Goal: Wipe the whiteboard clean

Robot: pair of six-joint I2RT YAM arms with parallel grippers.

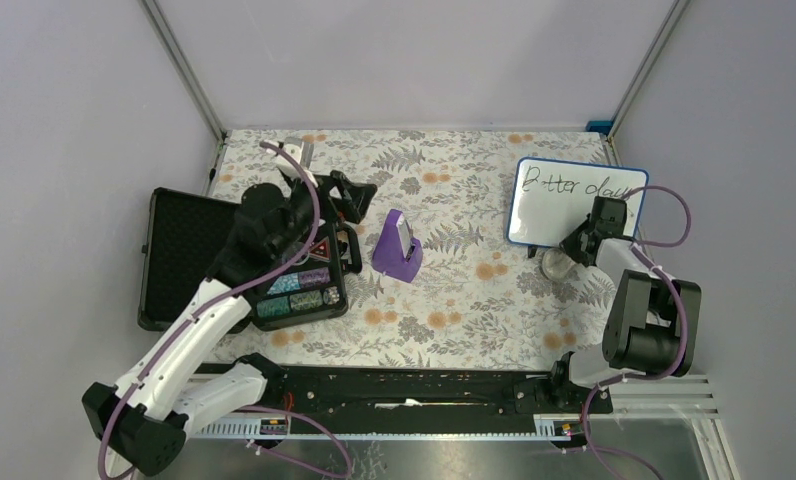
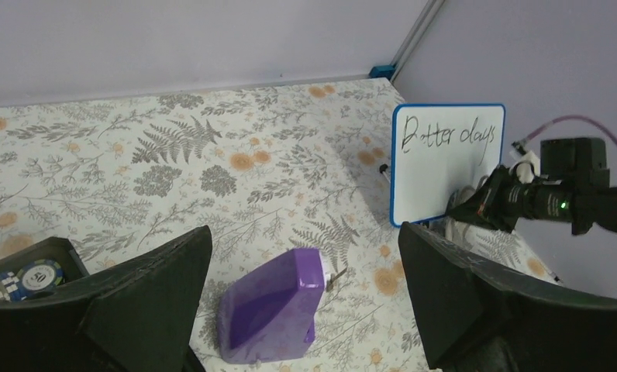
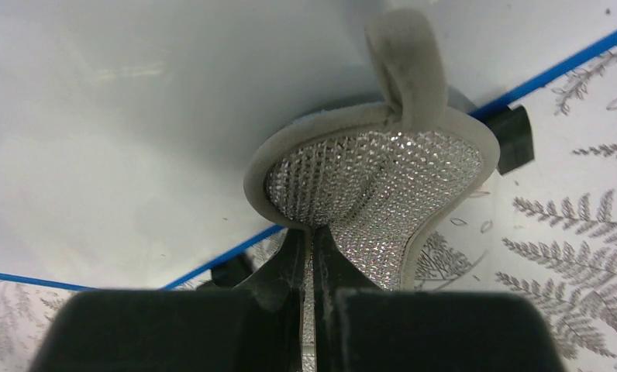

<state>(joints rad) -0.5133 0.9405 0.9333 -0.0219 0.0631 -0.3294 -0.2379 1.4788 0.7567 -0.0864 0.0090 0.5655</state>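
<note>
Progress: none evident; you must wipe all writing (image 2: 447,136) off board (image 2: 443,190)
Right gripper (image 3: 313,260): clamps pad (image 3: 367,182), board just ahead of jaws
Left gripper (image 2: 304,232): jaws spread, empty

The whiteboard (image 1: 559,215) carries one line of dark handwriting along its top: "Better days". The second letter of the first word is faint and partly gone, so it reads nearly as "B tter days". The left wrist view shows the same line on the whiteboard (image 2: 437,182). In the open black case (image 2: 56,248) a round chip (image 2: 39,273) bears the number "50". The coloured labels (image 1: 296,284) in the case are too small to read.
</note>
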